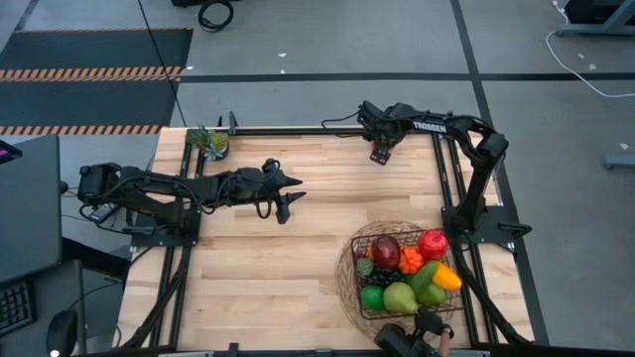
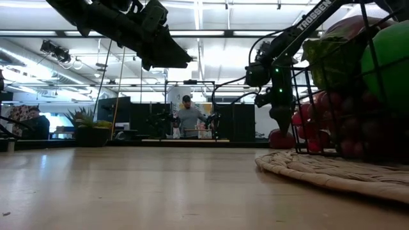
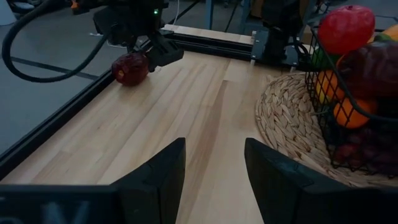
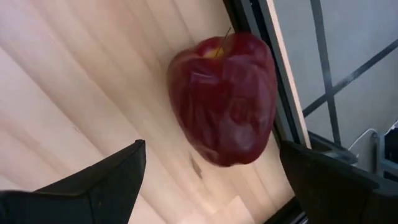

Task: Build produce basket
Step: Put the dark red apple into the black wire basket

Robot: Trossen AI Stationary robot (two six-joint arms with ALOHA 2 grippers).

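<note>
A dark red apple (image 4: 221, 99) lies on the wooden table beside the black rail at the far edge; it also shows in the left wrist view (image 3: 130, 68). My right gripper (image 4: 211, 155) hangs over it at the far edge (image 1: 380, 154), open, one finger on either side of the apple, without touching it. The black wire basket (image 1: 407, 273) stands on a round woven mat (image 1: 347, 288) at the near right and holds several fruits and vegetables, red, orange, yellow, green and dark purple. My left gripper (image 1: 291, 195) is open and empty above the table's middle left.
A small potted plant (image 1: 210, 142) stands at the far left corner. Black frame rails (image 1: 298, 129) run along the table's edges. Bare wood lies between the apple and the basket. A person (image 2: 188, 118) stands in the room beyond the table.
</note>
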